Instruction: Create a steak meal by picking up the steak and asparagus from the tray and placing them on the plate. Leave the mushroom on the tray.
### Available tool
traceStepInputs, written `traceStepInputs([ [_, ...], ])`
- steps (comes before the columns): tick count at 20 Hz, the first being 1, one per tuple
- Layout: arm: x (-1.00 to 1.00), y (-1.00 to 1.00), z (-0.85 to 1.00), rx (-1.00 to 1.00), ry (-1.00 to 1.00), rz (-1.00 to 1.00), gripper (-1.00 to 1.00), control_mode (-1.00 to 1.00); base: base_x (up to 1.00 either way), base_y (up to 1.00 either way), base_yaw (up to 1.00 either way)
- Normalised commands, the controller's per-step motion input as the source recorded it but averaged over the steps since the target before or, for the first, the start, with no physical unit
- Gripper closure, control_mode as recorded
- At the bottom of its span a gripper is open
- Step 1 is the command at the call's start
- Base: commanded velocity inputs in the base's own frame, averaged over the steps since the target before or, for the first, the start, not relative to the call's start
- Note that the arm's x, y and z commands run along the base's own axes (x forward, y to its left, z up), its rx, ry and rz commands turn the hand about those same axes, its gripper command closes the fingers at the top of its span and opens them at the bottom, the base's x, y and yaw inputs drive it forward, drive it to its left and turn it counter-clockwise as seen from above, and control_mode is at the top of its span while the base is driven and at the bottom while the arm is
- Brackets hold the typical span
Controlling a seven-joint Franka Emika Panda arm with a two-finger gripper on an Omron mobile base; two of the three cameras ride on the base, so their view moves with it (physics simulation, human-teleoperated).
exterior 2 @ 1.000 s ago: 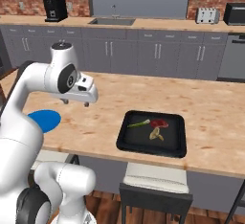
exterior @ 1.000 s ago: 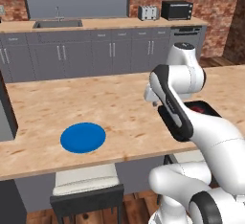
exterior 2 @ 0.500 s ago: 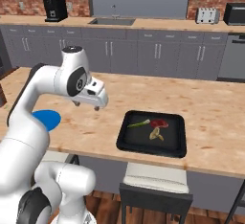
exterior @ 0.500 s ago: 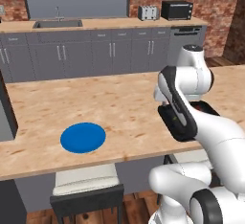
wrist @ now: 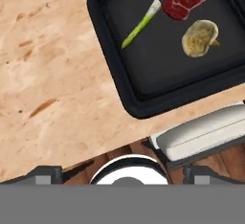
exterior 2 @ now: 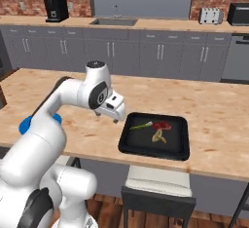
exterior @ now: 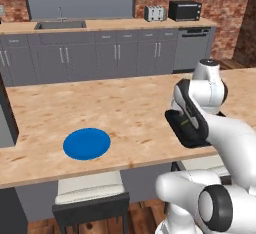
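matt black tray (wrist: 124, 74) on a pale wood-grain counter (wrist: 52, 74) (knots showing); the steak (wrist: 184, 0) looks marbled, the mushroom (wrist: 198, 39) dull, the plate (exterior: 86, 143) smooth plain blue.

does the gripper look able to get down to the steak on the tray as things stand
Probably yes: the steak lies uncovered in the tray, apart from the asparagus and mushroom, with nothing above it; the gripper hangs just beside the tray.

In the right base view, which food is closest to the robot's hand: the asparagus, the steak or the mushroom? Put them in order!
Counting outward from the gripper, which sits just left of the tray:
1. Asparagus, on the tray's left side, nearest the gripper.
2. Steak and mushroom, both further right; they are too close to call.
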Motion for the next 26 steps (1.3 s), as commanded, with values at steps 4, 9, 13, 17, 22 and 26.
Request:
traceStepInputs([
  [4, 0.52, -0.5, -0.47, 0.1, 0.0, -0.28, -1.0, -1.0, 0.0, 0.0, 0.0],
  [9, 0.68, -0.3, -0.33, 0.03, 0.05, -0.33, -1.0, -1.0, 0.0, 0.0, 0.0],
  [13, 0.75, -0.09, -0.23, 0.0, 0.12, -0.26, -1.0, -1.0, 0.0, 0.0, 0.0],
  [17, 0.69, -0.21, -0.23, 0.0, 0.19, -0.18, -1.0, -1.0, 0.0, 0.0, 0.0],
  [22, 0.56, -0.47, -0.27, 0.01, 0.1, -0.06, -1.0, -1.0, 0.0, 0.0, 0.0],
  [26, 0.44, -0.47, -0.26, 0.04, 0.02, 0.0, -1.0, -1.0, 0.0, 0.0, 0.0],
])
